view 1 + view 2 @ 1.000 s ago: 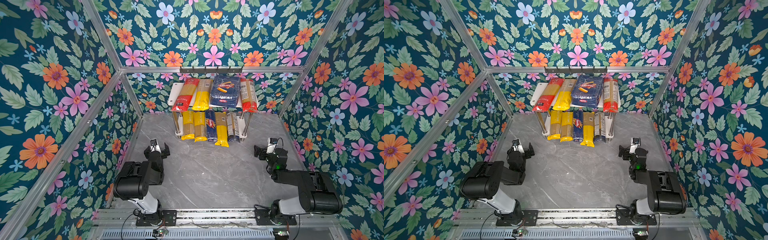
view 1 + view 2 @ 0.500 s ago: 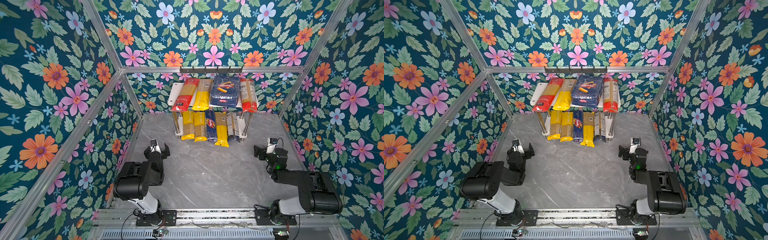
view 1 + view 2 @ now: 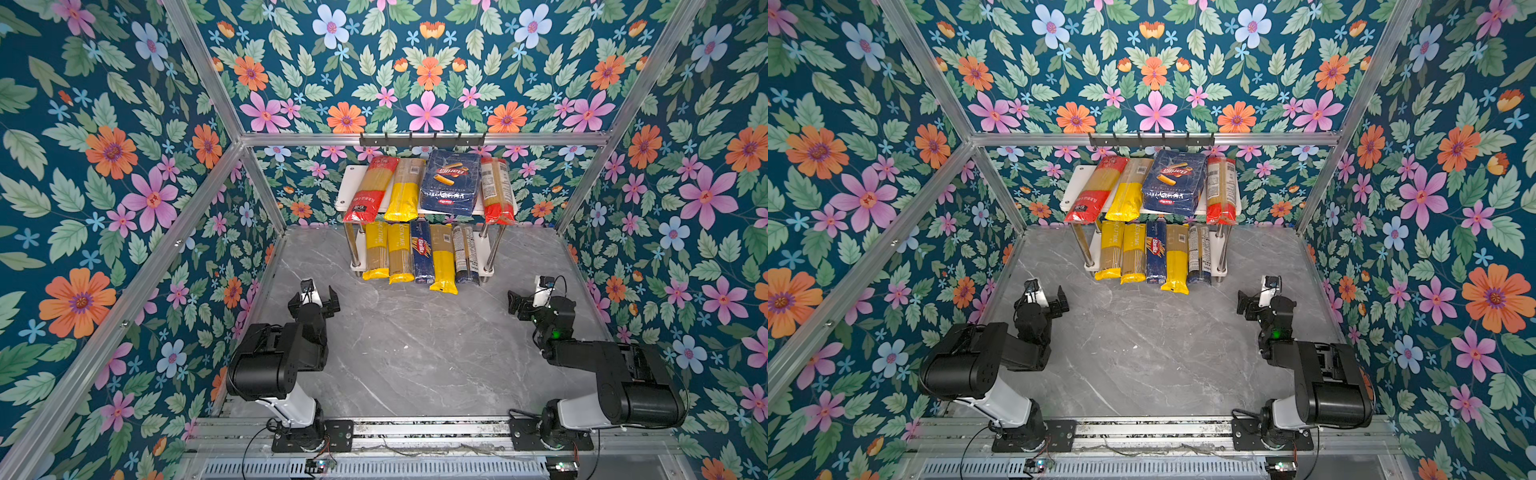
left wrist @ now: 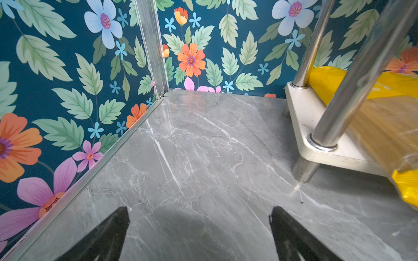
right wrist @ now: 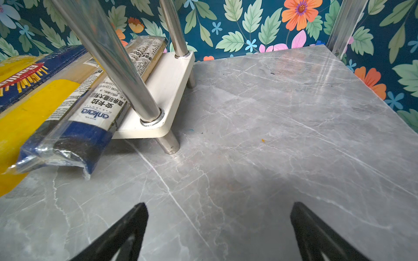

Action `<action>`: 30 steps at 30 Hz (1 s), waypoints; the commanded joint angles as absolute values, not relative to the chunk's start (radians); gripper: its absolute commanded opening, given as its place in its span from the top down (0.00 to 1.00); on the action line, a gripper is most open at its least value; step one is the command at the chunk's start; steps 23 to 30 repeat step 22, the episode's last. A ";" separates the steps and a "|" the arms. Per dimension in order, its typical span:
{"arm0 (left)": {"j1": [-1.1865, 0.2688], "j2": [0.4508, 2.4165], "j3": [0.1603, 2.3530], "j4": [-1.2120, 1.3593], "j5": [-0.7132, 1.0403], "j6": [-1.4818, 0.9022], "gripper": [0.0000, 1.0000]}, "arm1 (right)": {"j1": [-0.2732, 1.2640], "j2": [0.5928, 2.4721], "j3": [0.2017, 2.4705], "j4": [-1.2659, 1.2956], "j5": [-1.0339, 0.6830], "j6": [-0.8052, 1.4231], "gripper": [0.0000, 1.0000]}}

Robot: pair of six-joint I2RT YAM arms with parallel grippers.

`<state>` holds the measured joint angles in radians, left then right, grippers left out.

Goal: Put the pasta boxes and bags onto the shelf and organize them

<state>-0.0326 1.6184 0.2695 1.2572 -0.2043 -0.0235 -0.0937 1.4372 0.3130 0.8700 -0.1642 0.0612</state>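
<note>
The shelf [image 3: 347, 187] stands against the back wall in both top views, and pasta boxes and bags lie on both tiers. Its upper board holds the wide Barilla rigatoni pack [image 3: 451, 183] among long spaghetti bags. On the lower board lie the narrow Barilla spaghetti box [image 3: 421, 255] and several bags, their ends overhanging the front. My left gripper [image 3: 313, 296] rests low at the front left, open and empty [image 4: 199, 210]. My right gripper [image 3: 530, 301] sits at the front right, also open and empty [image 5: 219, 204]. A dark-ended bag [image 5: 90, 117] lies nearest it.
A black hook rail [image 3: 422, 139] hangs on the back frame above the shelf. Flowered walls with aluminium frame bars [image 3: 262, 183] close in the grey marble table [image 3: 415, 345] on three sides. Both arm bases sit on the front rail [image 3: 415, 430].
</note>
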 commanded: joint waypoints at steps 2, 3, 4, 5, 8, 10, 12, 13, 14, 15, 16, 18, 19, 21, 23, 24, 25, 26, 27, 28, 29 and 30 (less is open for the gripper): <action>-0.031 1.617 0.271 1.289 -0.198 -0.021 0.00 | -0.094 1.438 0.315 0.871 -0.169 0.065 0.01; -0.032 1.617 0.270 1.289 -0.197 -0.021 0.00 | -0.093 1.437 0.315 0.871 -0.170 0.064 0.01; -0.031 1.617 0.270 1.288 -0.198 -0.021 0.00 | -0.094 1.438 0.315 0.871 -0.169 0.064 0.01; -0.031 1.617 0.270 1.289 -0.197 -0.021 0.00 | -0.094 1.437 0.315 0.870 -0.170 0.064 0.01; -0.031 1.617 0.270 1.289 -0.197 -0.021 0.00 | -0.094 1.437 0.315 0.871 -0.169 0.065 0.01; -0.032 1.618 0.271 1.286 -0.198 -0.020 0.00 | -0.094 1.437 0.315 0.871 -0.169 0.064 0.01; -0.032 1.620 0.279 1.273 -0.179 -0.012 0.00 | -0.094 1.437 0.316 0.871 -0.169 0.064 0.01; -0.036 1.620 0.286 1.259 -0.168 -0.001 0.00 | -0.094 1.438 0.315 0.871 -0.169 0.064 0.01; -0.036 1.621 0.287 1.262 -0.166 0.000 0.00 | -0.093 1.437 0.315 0.871 -0.169 0.064 0.01; -0.037 1.621 0.287 1.261 -0.167 0.000 0.00 | -0.094 1.437 0.316 0.872 -0.169 0.064 0.01; -0.038 1.621 0.287 1.261 -0.167 0.000 0.00 | -0.094 1.437 0.316 0.871 -0.169 0.064 0.01; -0.037 1.621 0.287 1.261 -0.166 0.000 0.00 | -0.094 1.437 0.315 0.870 -0.169 0.065 0.01; -0.038 1.622 0.287 1.260 -0.166 -0.001 0.00 | -0.094 1.438 0.315 0.871 -0.169 0.064 0.01; -0.037 1.621 0.286 1.263 -0.164 0.000 0.00 | -0.093 1.437 0.316 0.871 -0.169 0.064 0.01; -0.037 1.618 0.284 1.264 -0.164 -0.002 0.00 | -0.094 1.437 0.316 0.871 -0.169 0.064 0.01; -0.037 1.618 0.284 1.264 -0.164 -0.002 0.00 | -0.094 1.437 0.316 0.871 -0.169 0.064 0.01; -0.037 1.618 0.284 1.264 -0.164 -0.002 0.00 | -0.094 1.437 0.316 0.871 -0.169 0.064 0.01; -0.037 1.618 0.284 1.264 -0.164 -0.002 0.00 | -0.094 1.437 0.316 0.871 -0.169 0.064 0.01; -0.037 1.618 0.284 1.264 -0.164 -0.002 0.00 | -0.094 1.437 0.316 0.871 -0.169 0.064 0.01; -0.037 1.618 0.284 1.264 -0.164 -0.002 0.00 | -0.094 1.437 0.316 0.871 -0.169 0.064 0.01; -0.037 1.618 0.284 1.264 -0.164 -0.002 0.00 | -0.094 1.437 0.316 0.871 -0.169 0.064 0.01; -0.037 1.618 0.284 1.264 -0.164 -0.002 0.00 | -0.094 1.437 0.316 0.871 -0.169 0.064 0.01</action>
